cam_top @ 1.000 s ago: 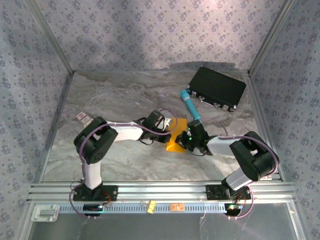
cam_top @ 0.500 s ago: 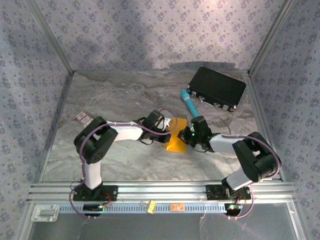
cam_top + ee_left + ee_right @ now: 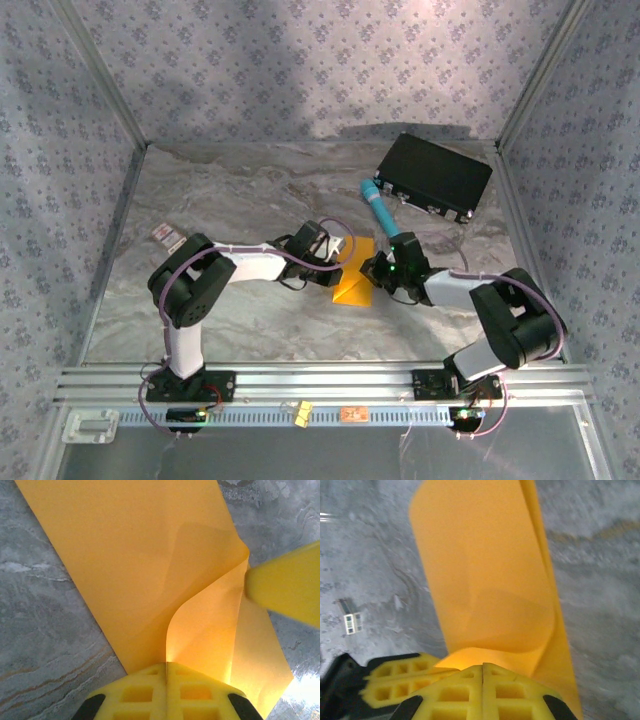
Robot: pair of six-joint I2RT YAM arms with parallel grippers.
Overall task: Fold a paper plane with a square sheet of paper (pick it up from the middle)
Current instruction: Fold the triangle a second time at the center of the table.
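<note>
In the middle of the top view, the square sheet of paper (image 3: 352, 288) lies on the marbled tabletop (image 3: 230, 190) with one flap curling upward. The left pincer (image 3: 166, 666) is clamped tight on that flap's edge, and the right pincer (image 3: 483, 667) pinches the sheet from the opposite side. An early fold seems to be in hand. The next move likely calls for carrying the flap across squarely, then pressing the crease flat.

mid: paper sheet (image 3: 352, 285) | far-R: teal pen (image 3: 383, 212), black box (image 3: 434, 176) | L: open, small card (image 3: 166, 236)

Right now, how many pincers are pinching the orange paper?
2. The left pincer grips the sheet of paper on its left side, the right pincer on its right side.
</note>
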